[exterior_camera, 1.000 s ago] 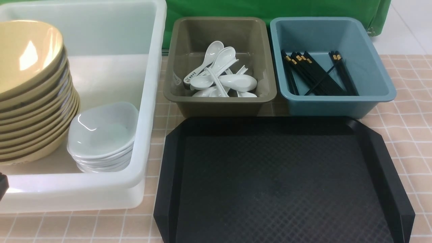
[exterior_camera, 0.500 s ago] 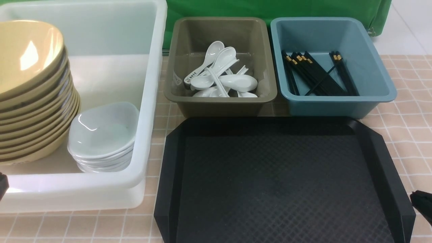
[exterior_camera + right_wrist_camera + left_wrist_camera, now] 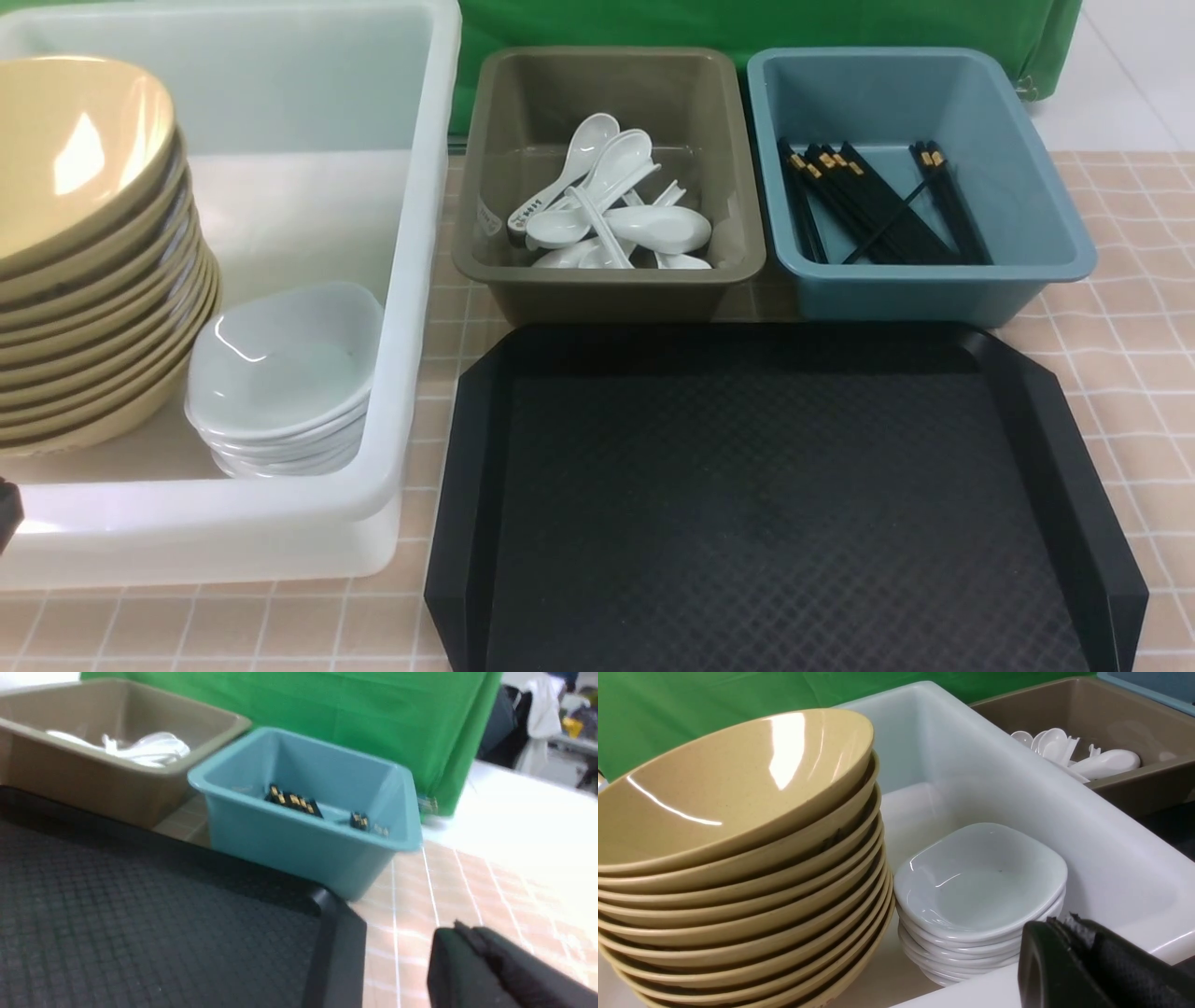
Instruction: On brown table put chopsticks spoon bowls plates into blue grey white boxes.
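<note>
A stack of tan bowls [image 3: 75,243] and a stack of small white plates [image 3: 280,373] sit in the white box [image 3: 411,280]. White spoons [image 3: 607,215] lie in the grey-brown box [image 3: 607,294]. Black chopsticks [image 3: 868,210] lie in the blue box [image 3: 896,294]. My left gripper [image 3: 1064,926] is shut and empty, just outside the white box's near wall [image 3: 1111,868], beside the plates [image 3: 980,882] and bowls [image 3: 738,835]. Only a sliver of it shows at the front view's left edge [image 3: 5,513]. My right gripper [image 3: 460,931] is shut and empty over the table, right of the tray's corner.
A large black tray [image 3: 766,504] lies in front of the grey-brown and blue boxes with nothing on it. The checked tablecloth [image 3: 1139,280] shows to the right. A green curtain [image 3: 747,23] hangs behind the boxes. The blue box [image 3: 299,849] and tray [image 3: 140,914] also show in the right wrist view.
Half a second ago my right gripper's tip showed at the front view's right edge; it has now left that view. Nothing else has moved.
</note>
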Controlling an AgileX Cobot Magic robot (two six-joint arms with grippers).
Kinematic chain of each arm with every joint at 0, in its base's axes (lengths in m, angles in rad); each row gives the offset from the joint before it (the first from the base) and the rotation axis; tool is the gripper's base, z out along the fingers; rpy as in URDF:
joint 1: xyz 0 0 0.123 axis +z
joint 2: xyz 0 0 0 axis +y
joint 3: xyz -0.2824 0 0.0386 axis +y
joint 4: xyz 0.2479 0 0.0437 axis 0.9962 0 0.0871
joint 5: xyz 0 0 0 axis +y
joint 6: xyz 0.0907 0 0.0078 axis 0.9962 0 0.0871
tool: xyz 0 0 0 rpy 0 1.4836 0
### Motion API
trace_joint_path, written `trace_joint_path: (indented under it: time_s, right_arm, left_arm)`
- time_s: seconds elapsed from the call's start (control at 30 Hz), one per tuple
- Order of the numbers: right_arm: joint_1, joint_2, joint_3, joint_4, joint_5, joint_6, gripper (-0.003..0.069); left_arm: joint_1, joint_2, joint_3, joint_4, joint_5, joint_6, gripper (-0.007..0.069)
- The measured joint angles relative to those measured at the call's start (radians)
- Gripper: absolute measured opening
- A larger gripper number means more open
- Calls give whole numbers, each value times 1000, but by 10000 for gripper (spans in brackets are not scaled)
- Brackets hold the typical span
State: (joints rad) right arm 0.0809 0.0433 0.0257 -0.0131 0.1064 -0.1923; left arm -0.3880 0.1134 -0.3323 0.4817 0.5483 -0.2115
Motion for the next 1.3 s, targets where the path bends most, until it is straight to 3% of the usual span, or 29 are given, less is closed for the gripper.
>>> trace_joint_path:
  time_s: [0.2, 0.37, 1.3]
  right_arm:
    - [-98, -6, 1, 0, 167, 98, 48]
    - [-142, -6, 3, 0, 193, 121, 50]
    - [-148, -6, 3, 0, 195, 132, 68]
  left_arm:
    - [0, 0, 0, -1, 0, 0, -7]
    - [0, 0, 0, -1, 0, 0, -7]
    - [0, -11, 11, 3, -7, -1, -7]
